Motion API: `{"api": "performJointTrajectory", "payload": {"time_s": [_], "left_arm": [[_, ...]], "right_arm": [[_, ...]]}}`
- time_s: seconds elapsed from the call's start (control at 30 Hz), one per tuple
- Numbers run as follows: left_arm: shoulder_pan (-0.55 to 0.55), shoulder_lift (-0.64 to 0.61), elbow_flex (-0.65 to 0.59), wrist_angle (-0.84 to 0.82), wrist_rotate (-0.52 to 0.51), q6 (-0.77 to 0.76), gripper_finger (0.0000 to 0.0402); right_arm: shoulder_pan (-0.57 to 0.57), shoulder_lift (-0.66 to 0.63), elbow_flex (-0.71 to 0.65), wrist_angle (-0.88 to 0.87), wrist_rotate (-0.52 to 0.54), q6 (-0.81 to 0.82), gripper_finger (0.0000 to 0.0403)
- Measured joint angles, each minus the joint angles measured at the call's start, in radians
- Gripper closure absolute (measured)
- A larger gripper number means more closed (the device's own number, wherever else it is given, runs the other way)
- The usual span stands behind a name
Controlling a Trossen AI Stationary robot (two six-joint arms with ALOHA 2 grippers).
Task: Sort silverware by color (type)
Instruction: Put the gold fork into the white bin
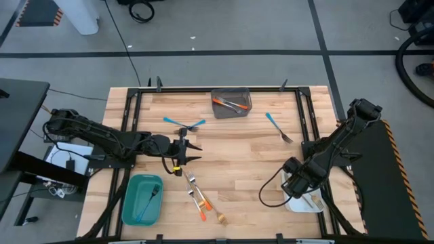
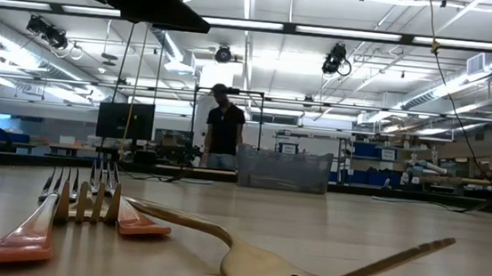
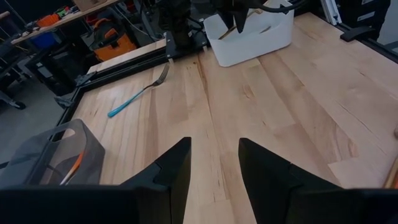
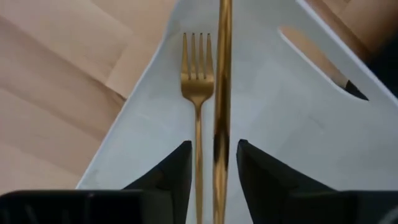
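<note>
My left gripper [image 1: 194, 152] is open and empty above the table's middle left, its fingers [image 3: 177, 165] pointing toward the right edge. My right gripper [image 1: 296, 184] is open over the white bin [image 1: 313, 202] at the near right. A slim gold piece [image 4: 222, 93] runs along between its fingers with a gap on each side. A gold fork [image 4: 196, 87] lies flat on the bin's floor. Two crossed blue pieces [image 1: 183, 125] and a blue fork [image 1: 278, 127] lie on the table. Orange-handled pieces [image 1: 196, 193] and a gold fork [image 1: 220, 217] lie near the front edge.
A grey bin [image 1: 230, 103] at the far middle holds orange-handled pieces. A teal bin [image 1: 142, 198] at the near left holds a blue piece. Black rails [image 1: 129, 115] frame the table. A person [image 2: 225, 127] stands in the room beyond the far edge.
</note>
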State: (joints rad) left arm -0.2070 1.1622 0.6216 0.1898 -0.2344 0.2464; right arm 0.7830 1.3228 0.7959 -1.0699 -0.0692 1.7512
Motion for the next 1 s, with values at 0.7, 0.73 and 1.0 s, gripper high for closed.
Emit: {"api": "performJointTrajectory", "payload": {"time_s": [0.7, 0.73, 1.0], "left_arm": [[0.000, 0.000, 0.000, 0.000, 0.000, 0.000, 0.0260], [0.000, 0.000, 0.000, 0.000, 0.000, 0.000, 0.0260], [0.000, 0.000, 0.000, 0.000, 0.000, -0.001, 0.0260]], "right_arm": [[-0.001, -0.004, 0.029, -0.061, 0.068, 0.052, 0.0378], [-0.001, -0.004, 0.038, -0.069, 0.069, 0.053, 0.0377], [-0.001, -0.004, 0.077, -0.099, 0.057, 0.053, 0.0361]]}}
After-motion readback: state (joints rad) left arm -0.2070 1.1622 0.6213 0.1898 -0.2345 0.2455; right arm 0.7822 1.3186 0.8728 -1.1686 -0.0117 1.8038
